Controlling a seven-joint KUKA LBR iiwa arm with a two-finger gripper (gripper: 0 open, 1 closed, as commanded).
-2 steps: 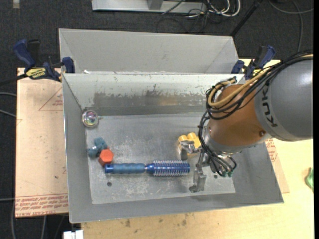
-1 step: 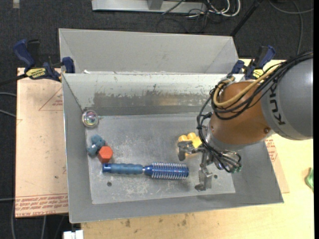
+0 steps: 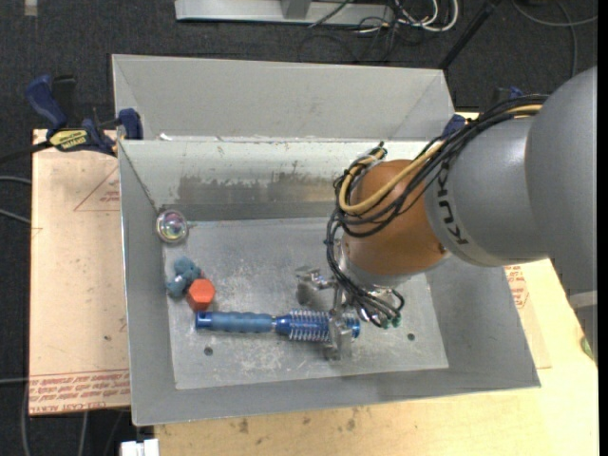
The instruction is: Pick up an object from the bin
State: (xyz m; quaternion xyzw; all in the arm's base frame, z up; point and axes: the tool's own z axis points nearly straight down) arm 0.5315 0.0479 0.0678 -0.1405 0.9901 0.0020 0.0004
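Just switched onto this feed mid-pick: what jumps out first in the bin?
The grey arm with its orange wrist cover reaches in from the right, its gripper down at the coiled end of a long blue brush-like tool lying along the front of the bin. At the left an orange cap sits beside a small blue-grey piece, with a shiny ball in the back left corner.

I am reading just one piece of lettering [image 3: 445, 209]: dark capitals spelling the brand name KUKA. It is running sideways down the grey casing of my own arm [image 3: 518, 183], above and to the right of my claw [image 3: 334, 335], right beside the orange cover [image 3: 389, 231]. Its last letter is curving partly out of sight.
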